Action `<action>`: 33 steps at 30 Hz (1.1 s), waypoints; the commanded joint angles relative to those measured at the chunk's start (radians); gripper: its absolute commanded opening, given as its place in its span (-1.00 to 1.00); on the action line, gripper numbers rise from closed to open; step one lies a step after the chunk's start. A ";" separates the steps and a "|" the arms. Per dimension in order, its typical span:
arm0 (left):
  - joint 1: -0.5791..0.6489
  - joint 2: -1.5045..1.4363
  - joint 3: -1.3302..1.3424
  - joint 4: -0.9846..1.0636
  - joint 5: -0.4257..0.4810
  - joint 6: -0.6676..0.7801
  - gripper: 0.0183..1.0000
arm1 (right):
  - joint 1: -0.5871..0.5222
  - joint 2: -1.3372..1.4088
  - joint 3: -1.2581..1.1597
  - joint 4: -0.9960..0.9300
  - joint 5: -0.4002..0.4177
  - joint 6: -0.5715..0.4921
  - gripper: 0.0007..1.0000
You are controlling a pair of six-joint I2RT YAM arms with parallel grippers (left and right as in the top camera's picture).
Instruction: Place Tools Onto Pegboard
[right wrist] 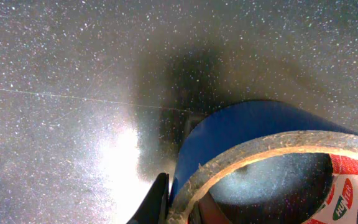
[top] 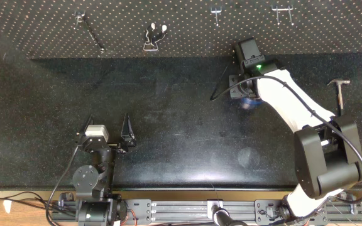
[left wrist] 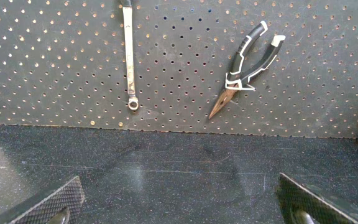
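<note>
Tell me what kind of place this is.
Probably a workshop-style robot bench: a pegboard with a wrench and pliers hanging on it, a hammer lying on the black worktop, and a roll of blue tape in the right gripper.

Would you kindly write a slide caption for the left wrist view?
A wrench and long-nose pliers hang on the pegboard, facing the open left pincer.

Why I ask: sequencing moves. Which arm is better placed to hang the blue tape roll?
Right. The right gripper holds the blue tape roll near the empty hooks; the left gripper sits open by its base.
</note>
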 commanded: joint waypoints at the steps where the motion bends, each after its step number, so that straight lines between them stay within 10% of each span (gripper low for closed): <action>1: 0.000 -0.008 -0.002 -0.008 0.008 -0.001 0.99 | 0.022 -0.169 0.020 0.001 0.014 0.001 -0.85; 7: 0.000 -0.008 -0.002 -0.008 0.008 -0.001 0.99 | 0.101 -0.554 0.019 -0.048 0.056 0.003 -0.85; 16: 0.000 -0.008 -0.002 -0.008 0.008 -0.001 0.99 | 0.375 -0.399 0.019 0.364 0.664 0.108 -0.85; 33: 0.000 -0.008 -0.002 -0.008 0.008 -0.001 0.99 | 0.375 -0.175 0.020 0.816 0.716 -0.059 -0.86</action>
